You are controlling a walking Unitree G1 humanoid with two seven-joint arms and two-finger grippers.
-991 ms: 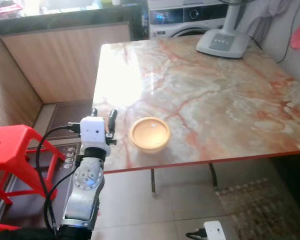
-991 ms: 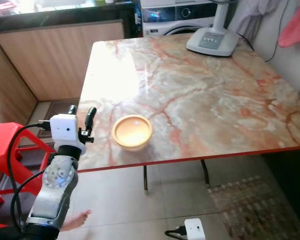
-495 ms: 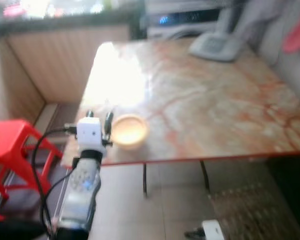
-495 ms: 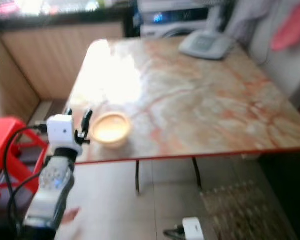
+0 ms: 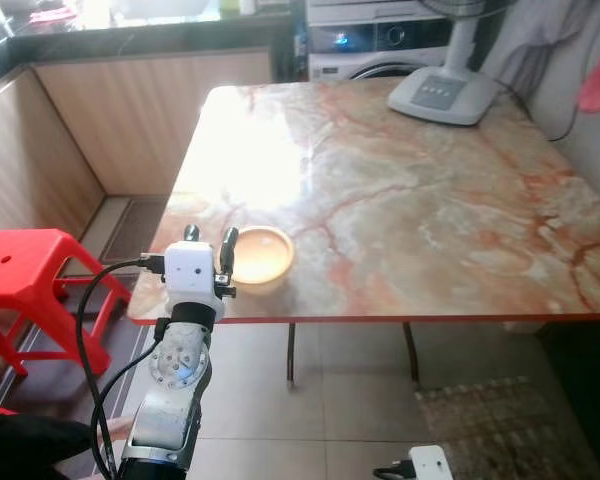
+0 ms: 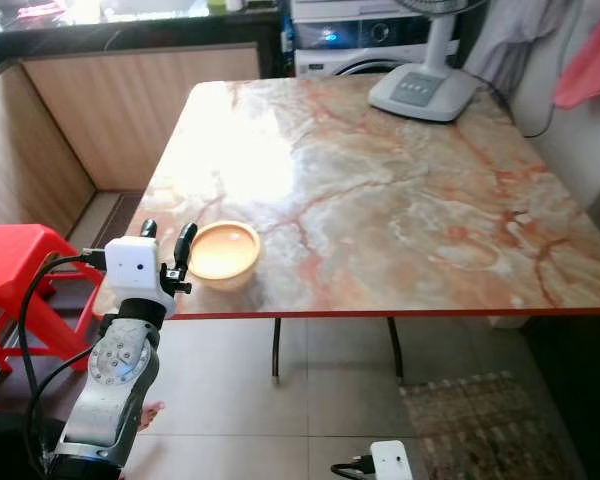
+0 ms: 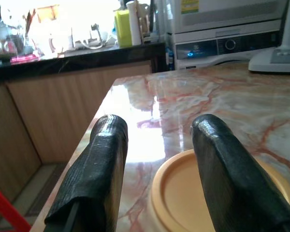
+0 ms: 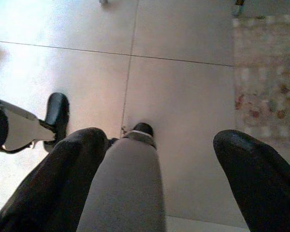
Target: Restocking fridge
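Compared with a second ago, the head camera sits further back and higher over the marble table, and the blur of half a second ago has cleared, so the robot appears to have shifted its stance. The left gripper has closed on the bowl: it stood clearly left of it then, and now its right finger is just beside the bowl's near-left rim. This looks like the approach to a grasp, with nothing lifted yet and no fridge in sight, so the restocking task seems early.

The left gripper's fingers are spread and empty; the wrist view shows the tub's rim lying partly behind the right one. The right gripper hangs idle above the tiled floor, also spread wide.

The tub is round and pale orange with a flat, rimmed lid, probably plastic or wood. It stands near the table's near-left corner. The tabletop is glossy stone, cream veined with red, throwing strong glare. A fan base sits at the far edge, and a red plastic stool stands on the left.
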